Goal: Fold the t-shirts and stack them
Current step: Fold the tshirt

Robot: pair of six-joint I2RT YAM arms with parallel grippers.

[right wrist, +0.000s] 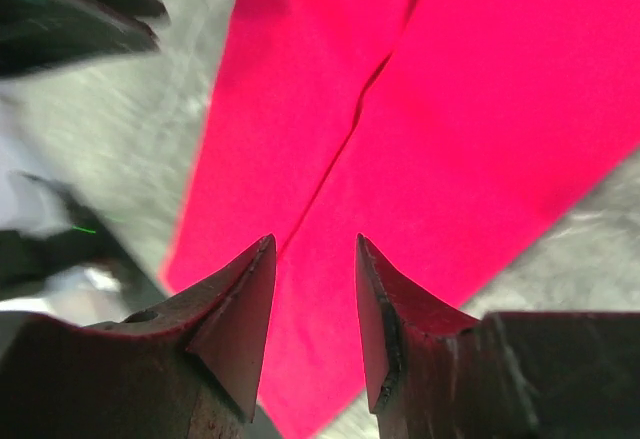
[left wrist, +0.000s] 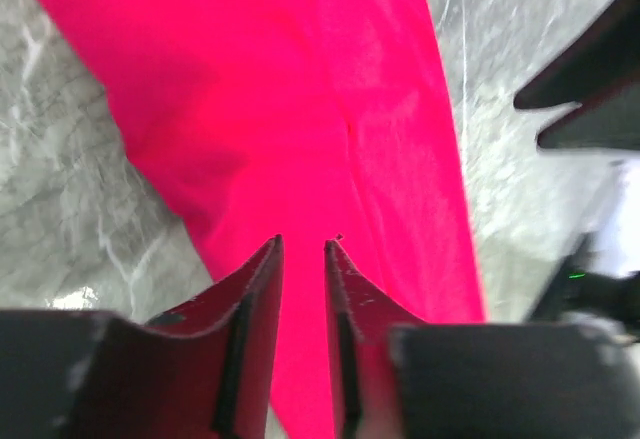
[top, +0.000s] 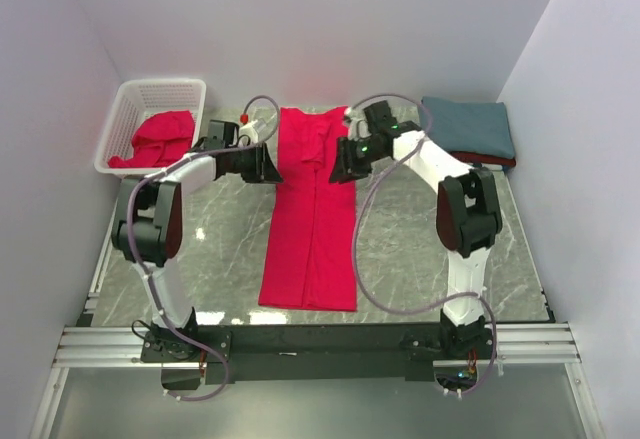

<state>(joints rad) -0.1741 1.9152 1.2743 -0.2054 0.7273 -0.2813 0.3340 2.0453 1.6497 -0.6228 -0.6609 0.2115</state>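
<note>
So the red tee (top: pixel 310 224) lies in a long strip mid-desk, left gripper (top: pixel 266 165) and right gripper (top: pixel 342 163) both apart and empty at its far end, so I'd pinch both far corners evenly before folding nearward.

Plain pale walls close the scene on three sides: the back wall (top: pixel 320 19) meets the left wall (top: pixel 45 109) and the right wall (top: pixel 585 109) in straight corners. The light is soft and even, with a faint lilac cast. The tabletop (top: pixel 410 249) is glossy grey marble pattern, with a small white glare spot (top: pixel 200 234) near its left side. An aluminium rail (top: pixel 320 343) runs along its near edge.
</note>
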